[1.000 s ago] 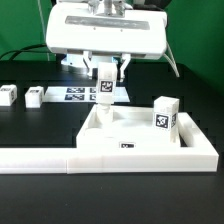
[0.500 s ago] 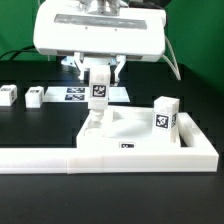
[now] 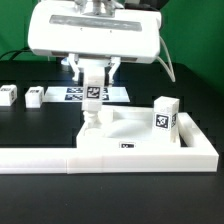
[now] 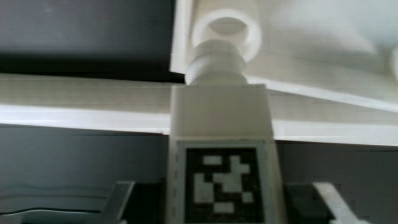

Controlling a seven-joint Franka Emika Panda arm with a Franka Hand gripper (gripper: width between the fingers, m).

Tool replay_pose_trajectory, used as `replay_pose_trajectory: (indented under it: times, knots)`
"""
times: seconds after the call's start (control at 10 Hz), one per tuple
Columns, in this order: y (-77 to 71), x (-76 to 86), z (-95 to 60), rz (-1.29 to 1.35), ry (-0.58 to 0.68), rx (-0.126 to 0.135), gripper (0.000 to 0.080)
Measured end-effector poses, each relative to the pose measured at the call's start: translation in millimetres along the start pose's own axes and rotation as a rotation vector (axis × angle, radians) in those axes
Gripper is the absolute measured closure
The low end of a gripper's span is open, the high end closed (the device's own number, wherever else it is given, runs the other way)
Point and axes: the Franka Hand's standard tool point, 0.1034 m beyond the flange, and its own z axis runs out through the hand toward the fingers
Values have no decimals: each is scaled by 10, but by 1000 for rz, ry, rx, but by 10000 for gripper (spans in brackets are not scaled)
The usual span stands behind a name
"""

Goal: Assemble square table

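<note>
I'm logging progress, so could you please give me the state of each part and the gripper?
gripper: shut on the held leg.
held leg: upright, narrow end at a tabletop corner hole.
tabletop: lying flat.
standing leg: upright on the tabletop.
loose legs: off the tabletop, untouched.

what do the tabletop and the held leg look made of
Tabletop: probably white plastic, smooth, slightly glossy, with moulded raised edges. Held leg: apparently the same white plastic, uniform and smooth; its black-and-white tag looks like a printed sticker.
</note>
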Motion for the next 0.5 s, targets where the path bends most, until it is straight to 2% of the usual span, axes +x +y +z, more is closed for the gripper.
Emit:
replay_pose_trajectory:
  times: [0.2,0.5]
  knots:
    - [31,52,50,4,5,0,509]
    - [-49,21,74,2,1,8,509]
